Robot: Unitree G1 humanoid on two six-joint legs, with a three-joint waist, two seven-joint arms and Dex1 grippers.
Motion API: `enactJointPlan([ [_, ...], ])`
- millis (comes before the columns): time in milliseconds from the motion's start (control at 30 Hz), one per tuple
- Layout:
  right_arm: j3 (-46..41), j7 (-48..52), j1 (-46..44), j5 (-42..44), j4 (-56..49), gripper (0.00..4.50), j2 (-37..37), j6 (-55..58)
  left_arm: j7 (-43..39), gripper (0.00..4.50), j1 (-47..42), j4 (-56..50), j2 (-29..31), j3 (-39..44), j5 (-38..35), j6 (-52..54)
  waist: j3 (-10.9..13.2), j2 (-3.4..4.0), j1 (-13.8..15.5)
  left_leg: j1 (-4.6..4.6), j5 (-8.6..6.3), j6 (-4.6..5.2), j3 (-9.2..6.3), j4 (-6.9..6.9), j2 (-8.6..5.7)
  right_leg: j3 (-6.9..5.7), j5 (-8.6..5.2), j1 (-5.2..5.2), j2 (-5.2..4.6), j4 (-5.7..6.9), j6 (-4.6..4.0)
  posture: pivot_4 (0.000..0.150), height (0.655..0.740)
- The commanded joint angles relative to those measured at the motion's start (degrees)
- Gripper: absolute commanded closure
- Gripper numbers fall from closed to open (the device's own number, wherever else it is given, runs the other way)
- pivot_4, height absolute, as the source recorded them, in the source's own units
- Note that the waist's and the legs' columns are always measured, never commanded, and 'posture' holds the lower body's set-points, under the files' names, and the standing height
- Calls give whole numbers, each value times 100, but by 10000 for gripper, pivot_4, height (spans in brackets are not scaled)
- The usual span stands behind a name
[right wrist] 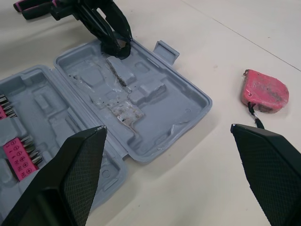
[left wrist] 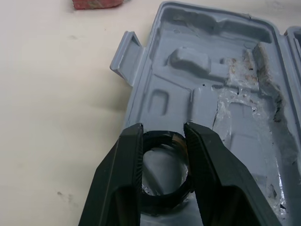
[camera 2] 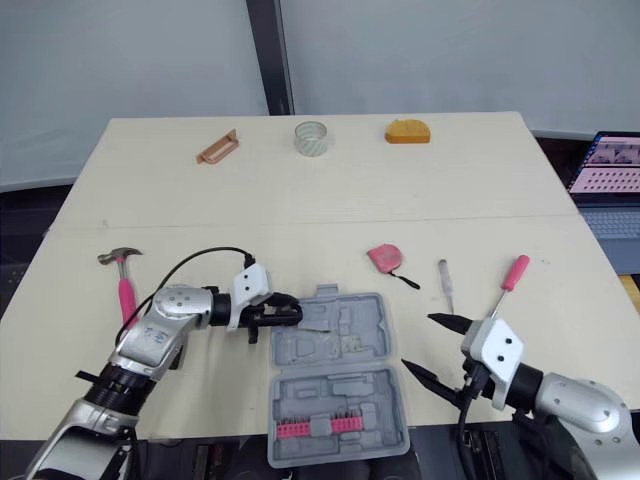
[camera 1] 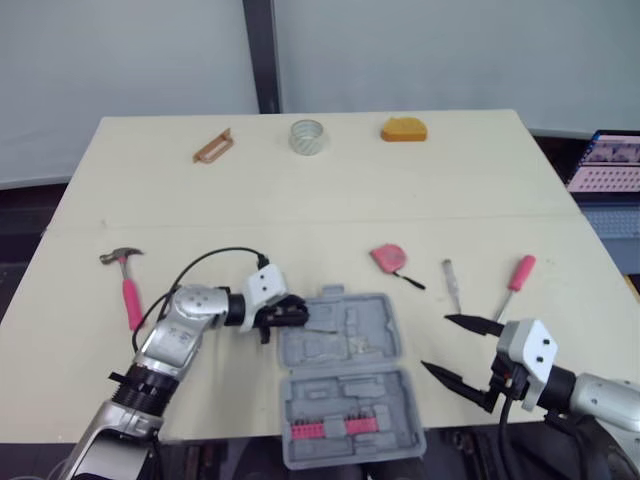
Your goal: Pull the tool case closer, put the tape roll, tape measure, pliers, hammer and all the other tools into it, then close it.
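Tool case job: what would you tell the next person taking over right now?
Left gripper: shut on the black tape roll, at the left end of the open grey plastic tool case.
Right gripper: open, empty, hovering right of the case.
Done: case lies open near the front edge of the beige table.
To do: release the roll; pack the pink tape measure, pink-handled hammer, pink-handled screwdriver, thin silver tool and clear tape roll; close the case.

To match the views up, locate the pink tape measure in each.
Left eye view: tape measure on the table, just beyond the tool case.
Right eye view: same spot.
Left wrist view: pink sliver past the case's rim.
Right wrist view: on the table beside the case.
Shared landmark: the case's latch tab.
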Motion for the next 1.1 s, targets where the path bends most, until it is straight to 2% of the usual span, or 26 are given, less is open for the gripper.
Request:
enactJointPlan([
  [33, -149, -63, 46, 67, -144, 0, 6, -34, 47, 30382, 33, 60, 0, -16, 99, -208, 0, 0, 4, 0, 0, 0, 0, 0, 0, 0, 0, 0, 0, 0, 0, 1500, 7400],
  [700, -149, -18, -5, 109, -103, 0, -4, -15, 279, 30382, 283, 429, -74, -68, 419, -961, 0, 1, 5, 2, 0, 0, 0, 0, 0, 0, 0, 2, 0, 0, 0, 1500, 7400],
  [1100, -155, 172, 22, 369, -109, 0, -79, 58, 218, 30382, 336, 617, -100, -4, 338, -1283, -2, 1, 3, 5, 0, 0, 0, 0, 0, 0, 0, 4, 0, 0, 0, 1500, 7400],
])
